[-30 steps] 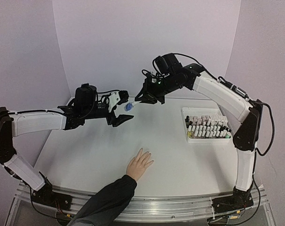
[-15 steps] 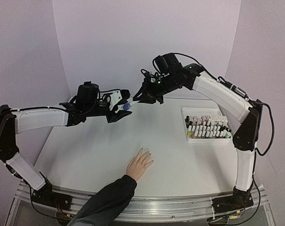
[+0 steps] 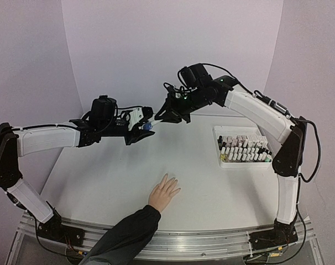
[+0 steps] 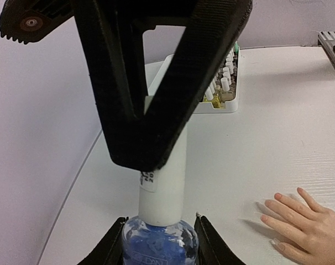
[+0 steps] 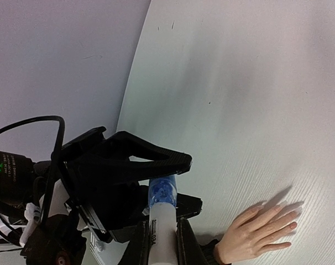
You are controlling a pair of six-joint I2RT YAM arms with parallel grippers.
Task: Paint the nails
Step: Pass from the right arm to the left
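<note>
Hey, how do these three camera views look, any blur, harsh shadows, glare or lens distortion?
Top external: soft even light; the wide lens bows the lilac walls. Left wrist: the right gripper looms as a dark, featureless mass over the white cap; the blue bottle is cropped. Right wrist: the hand throws a soft shadow on the table; no strong glare.

Hand (image 3: 164, 192) flat on table (image 3: 101, 182), near front edge, centre. Bottle rack (image 3: 242, 147) fills the right side. Left gripper (image 3: 147, 128) and right gripper (image 3: 158, 118) meet at a blue bottle (image 3: 150, 126) and its white cap (image 4: 165, 193) above the far table, barring passage there. Open tabletop between hand and rack.
</note>
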